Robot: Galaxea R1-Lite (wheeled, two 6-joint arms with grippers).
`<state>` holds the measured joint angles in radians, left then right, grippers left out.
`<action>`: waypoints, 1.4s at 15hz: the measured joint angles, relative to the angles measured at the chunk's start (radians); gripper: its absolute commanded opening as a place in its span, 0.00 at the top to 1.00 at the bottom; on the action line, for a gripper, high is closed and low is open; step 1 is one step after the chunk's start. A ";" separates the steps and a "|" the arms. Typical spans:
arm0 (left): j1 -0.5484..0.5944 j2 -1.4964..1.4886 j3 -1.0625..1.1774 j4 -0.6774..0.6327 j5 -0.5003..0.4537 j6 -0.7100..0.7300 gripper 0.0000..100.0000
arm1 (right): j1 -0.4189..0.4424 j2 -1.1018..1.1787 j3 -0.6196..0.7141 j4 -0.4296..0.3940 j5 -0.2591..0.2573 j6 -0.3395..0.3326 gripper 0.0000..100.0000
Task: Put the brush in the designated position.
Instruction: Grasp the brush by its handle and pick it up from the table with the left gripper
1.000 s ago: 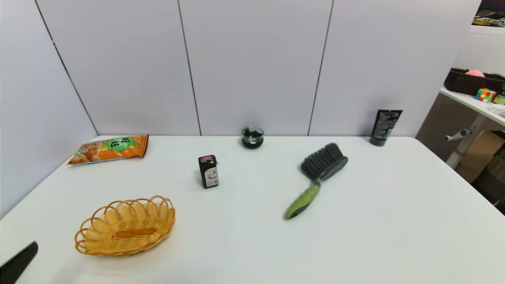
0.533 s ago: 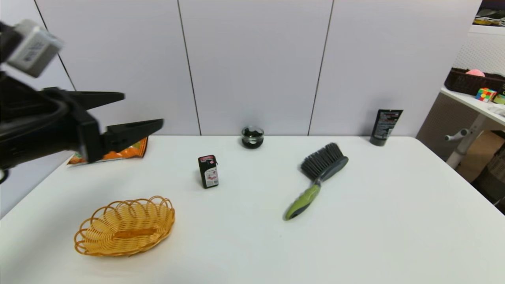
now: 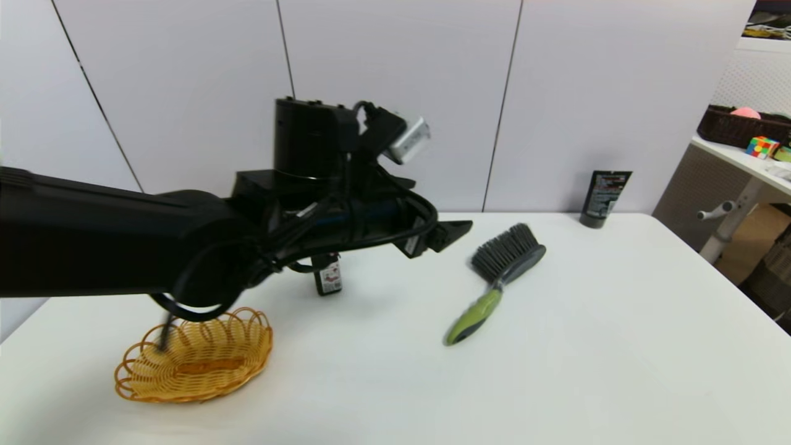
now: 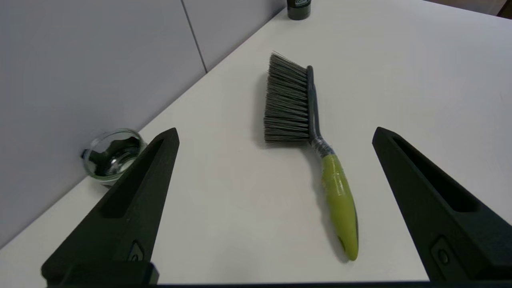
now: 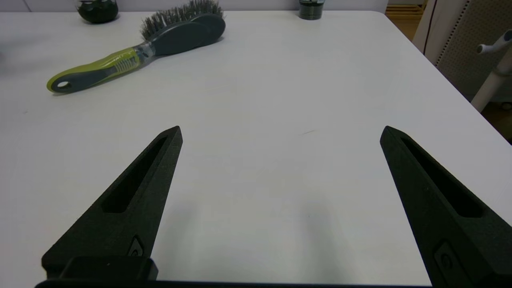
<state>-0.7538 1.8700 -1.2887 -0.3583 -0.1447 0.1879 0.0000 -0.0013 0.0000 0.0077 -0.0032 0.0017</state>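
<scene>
Left hand point(image 4: 276, 134) spread wide above the counter point(image 3: 618, 346), near the brush point(image 3: 494, 284); right hand point(image 5: 280, 132) parked, spread.

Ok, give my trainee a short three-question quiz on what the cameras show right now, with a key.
1. True or false: the brush is already held by a gripper.
2. Which gripper is out over the table near the brush's bristles? A) left gripper B) right gripper
3. Fill in: the left gripper's fingers are ____.

Key
1. False: it lies flat on the table, untouched.
2. A: the left arm reaches across from the left. The right one hangs low over bare table, apart from the brush.
3. Open: the left wrist view shows them spread wide.
</scene>
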 measured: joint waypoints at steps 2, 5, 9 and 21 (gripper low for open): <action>-0.053 0.087 -0.042 -0.003 0.044 -0.050 0.00 | 0.000 0.000 0.000 0.000 0.000 0.000 0.00; -0.095 0.182 -0.068 -0.004 0.055 -0.111 0.00 | 0.000 0.000 0.000 0.000 0.000 0.000 0.00; -0.111 0.276 -0.111 -0.004 0.176 -0.126 0.00 | 0.000 0.000 0.000 0.000 0.000 0.000 0.00; -0.172 0.444 -0.221 -0.057 0.195 -0.147 0.00 | 0.000 0.000 0.000 0.000 0.000 0.000 0.00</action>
<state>-0.9255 2.3138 -1.5100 -0.4151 0.0500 0.0404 0.0000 -0.0013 0.0000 0.0077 -0.0032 0.0013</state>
